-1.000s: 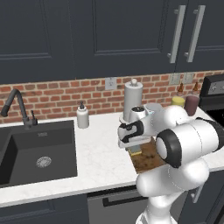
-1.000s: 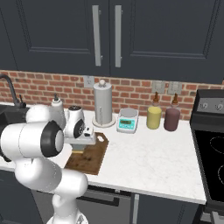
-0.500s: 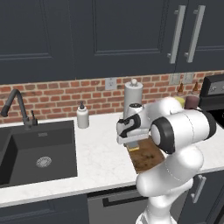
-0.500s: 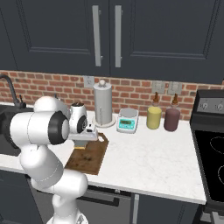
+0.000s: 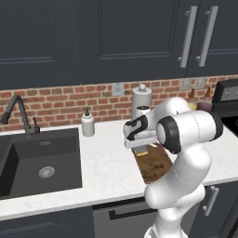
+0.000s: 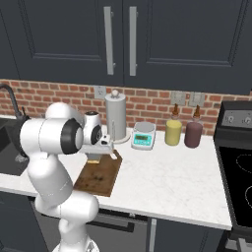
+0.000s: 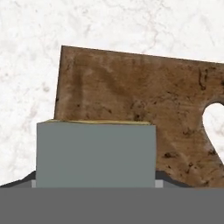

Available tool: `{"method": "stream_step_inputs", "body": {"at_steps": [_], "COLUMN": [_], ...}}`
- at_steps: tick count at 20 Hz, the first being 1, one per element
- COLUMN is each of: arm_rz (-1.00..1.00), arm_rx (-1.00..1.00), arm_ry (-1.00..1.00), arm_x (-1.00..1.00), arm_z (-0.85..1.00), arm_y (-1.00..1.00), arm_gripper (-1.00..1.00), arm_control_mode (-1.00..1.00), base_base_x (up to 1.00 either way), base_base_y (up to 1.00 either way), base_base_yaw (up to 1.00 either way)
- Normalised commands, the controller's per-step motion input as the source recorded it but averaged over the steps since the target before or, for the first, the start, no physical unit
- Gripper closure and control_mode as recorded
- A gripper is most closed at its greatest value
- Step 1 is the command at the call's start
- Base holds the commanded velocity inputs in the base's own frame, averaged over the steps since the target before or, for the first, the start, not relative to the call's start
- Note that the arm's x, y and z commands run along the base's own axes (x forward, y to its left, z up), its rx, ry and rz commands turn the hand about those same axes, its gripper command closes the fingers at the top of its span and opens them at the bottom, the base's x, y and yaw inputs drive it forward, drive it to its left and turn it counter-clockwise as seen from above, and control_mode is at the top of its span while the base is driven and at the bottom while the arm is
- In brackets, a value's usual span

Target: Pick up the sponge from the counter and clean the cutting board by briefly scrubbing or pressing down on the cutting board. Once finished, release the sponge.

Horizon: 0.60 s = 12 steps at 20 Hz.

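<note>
**Kitchen backdrop as seen from my remote station**

From my console, I see a black faucet (image 5: 16,111) curving over a dark sink (image 5: 39,160) at the left. A white soap bottle (image 5: 88,123) stands near the sink's back corner against the red brick wall (image 5: 56,100). A paper towel roll (image 6: 115,118) stands upright on its holder, with a white-and-teal kitchen scale (image 6: 143,136) just beside it. Further right I see a yellow bottle (image 6: 173,130) and a dark red bottle (image 6: 193,133) close together, near a black stove (image 6: 238,172). Dark cabinets (image 6: 118,44) with silver handles hang above.
</note>
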Motion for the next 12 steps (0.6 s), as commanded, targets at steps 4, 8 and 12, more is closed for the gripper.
{"method": "stream_step_inputs", "body": {"at_steps": [4, 8, 12], "arm_rz": [0.0, 0.0, 0.0], "arm_rx": [0.0, 0.0, 0.02], "arm_ry": [0.0, 0.0, 0.0], "arm_x": [0.29, 0.12, 0.0], "arm_z": [-0.06, -0.07, -0.21], "arm_y": [-0.22, -0.3, -0.41], "arm_gripper": [1.0, 1.0, 1.0], "arm_control_mode": [-1.0, -1.0, -1.0], "base_base_x": [0.0, 0.0, 0.0], "base_base_y": [0.0, 0.0, 0.0], "base_base_yaw": [0.0, 0.0, 0.0]}}
